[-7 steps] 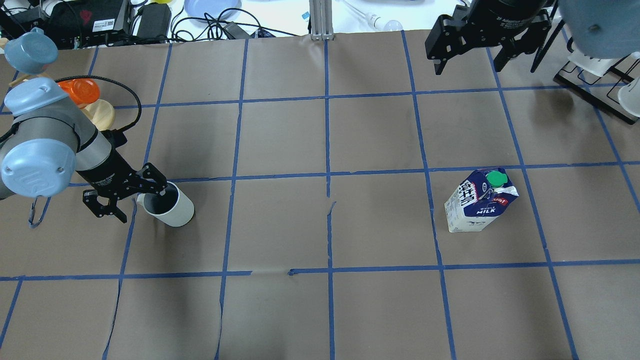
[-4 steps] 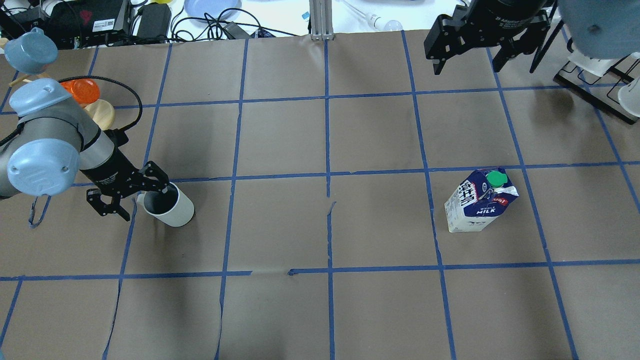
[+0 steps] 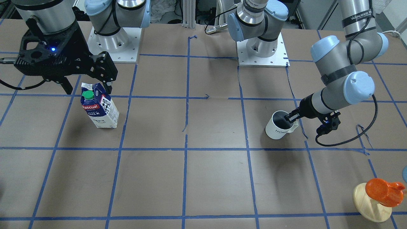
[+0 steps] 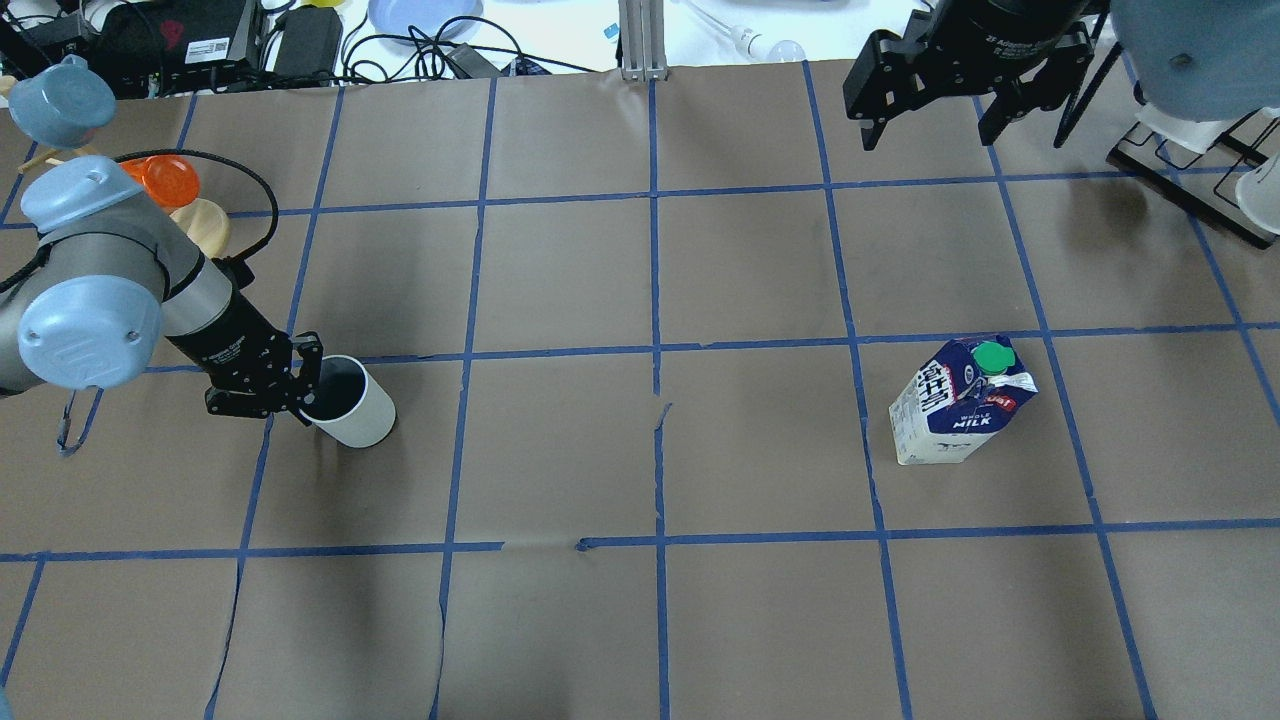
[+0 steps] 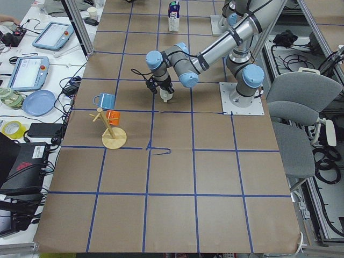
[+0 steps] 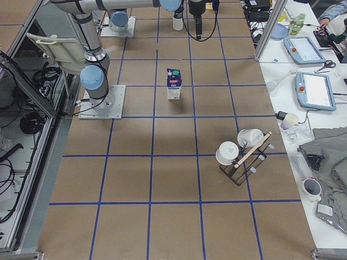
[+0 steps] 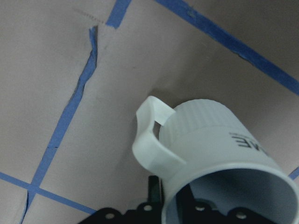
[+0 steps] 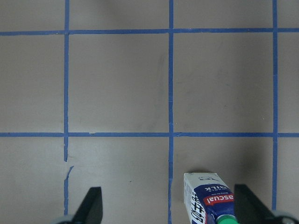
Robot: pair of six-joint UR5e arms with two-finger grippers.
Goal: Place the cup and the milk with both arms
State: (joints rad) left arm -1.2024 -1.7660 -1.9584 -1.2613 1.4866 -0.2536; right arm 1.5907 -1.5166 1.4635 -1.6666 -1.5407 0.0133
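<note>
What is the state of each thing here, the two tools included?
cup: upright, rim held by the left tool.
milk carton: upright, green cap on, not held.
left tool: shut on the cup's rim.
right tool: open, empty, raised clear of the milk carton.

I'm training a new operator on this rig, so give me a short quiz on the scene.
1. Fill in: the milk has a screw cap coloured ___.
2. The left gripper is shut on: A the rim of the cup; B the milk; C nothing.
3. True or false: the right gripper is open and holds nothing.
Key: 1 green; 2 A; 3 true.
</note>
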